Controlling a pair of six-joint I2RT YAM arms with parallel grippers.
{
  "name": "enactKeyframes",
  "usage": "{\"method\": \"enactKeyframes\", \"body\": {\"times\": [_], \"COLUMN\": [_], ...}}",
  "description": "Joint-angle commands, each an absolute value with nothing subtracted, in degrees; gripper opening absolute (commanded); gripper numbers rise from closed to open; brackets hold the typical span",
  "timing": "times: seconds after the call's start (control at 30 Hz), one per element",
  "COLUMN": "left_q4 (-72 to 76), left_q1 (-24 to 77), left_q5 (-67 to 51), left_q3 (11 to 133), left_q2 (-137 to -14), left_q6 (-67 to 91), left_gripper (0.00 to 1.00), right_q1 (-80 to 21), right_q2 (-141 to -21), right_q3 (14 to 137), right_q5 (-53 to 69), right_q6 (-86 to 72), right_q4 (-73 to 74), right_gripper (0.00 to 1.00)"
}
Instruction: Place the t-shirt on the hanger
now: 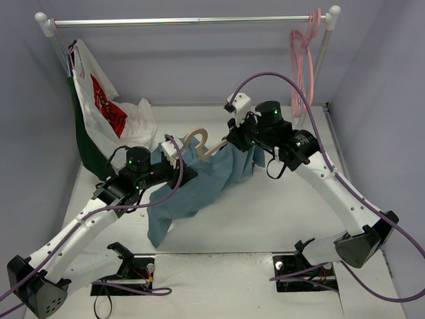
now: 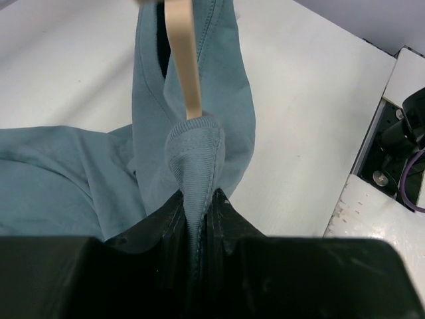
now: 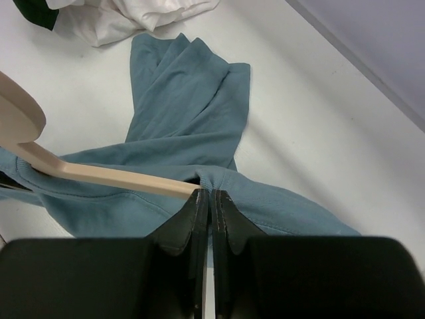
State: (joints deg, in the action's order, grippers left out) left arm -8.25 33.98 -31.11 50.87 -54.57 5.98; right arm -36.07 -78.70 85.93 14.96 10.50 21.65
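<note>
The teal-blue t-shirt (image 1: 199, 185) hangs bunched between my two grippers, its lower part resting on the white table. The beige hanger (image 1: 200, 141) sticks up out of the shirt's neck, hook uppermost. My left gripper (image 1: 174, 158) is shut on the ribbed collar (image 2: 194, 156), and the hanger's arm (image 2: 184, 60) runs into the collar just above it. My right gripper (image 1: 232, 141) is shut on a fold of the t-shirt (image 3: 192, 100) at the neck edge, right where the hanger's other arm (image 3: 113, 175) enters the cloth. The hanger's ends are hidden inside the shirt.
A white garment with red print (image 1: 99, 100) and a dark green garment (image 1: 83, 143) hang at the left end of the rail (image 1: 186, 21). Pink hangers (image 1: 302, 60) hang at its right end. Grey walls enclose the table on three sides.
</note>
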Motion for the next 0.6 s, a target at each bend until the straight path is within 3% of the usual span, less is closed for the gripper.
{"method": "enactKeyframes", "body": {"times": [0.0, 0.4, 0.43, 0.47, 0.57], "left_q4": [-2.81, -6.41, -6.68, -6.68, -6.94], "left_q1": [33.66, 33.66, 33.66, 33.58, 33.66], "left_q5": [-33.4, -36.83, -37.17, -37.35, -37.88], "left_q3": [56.78, 59.94, 60.03, 60.03, 59.68], "left_q2": [-54.14, -55.99, -55.81, -55.64, -55.11], "left_q6": [4.13, 1.23, 1.14, 1.06, 0.79], "left_gripper": [0.0, 0.0, 0.0, 0.0, 0.0], "right_q1": [-37.52, -39.38, -39.38, -39.29, -39.38], "right_q2": [-78.23, -75.5, -75.41, -75.15, -74.01], "right_q3": [86.13, 84.99, 84.9, 84.73, 85.25], "right_q5": [17.31, 25.84, 24.62, 24.26, 24.08], "right_q6": [11.51, 17.31, 17.31, 17.66, 18.98], "right_q4": [18.55, 18.02, 18.1, 18.11, 18.98], "right_gripper": [0.0, 0.01, 0.04, 0.18, 0.32]}}
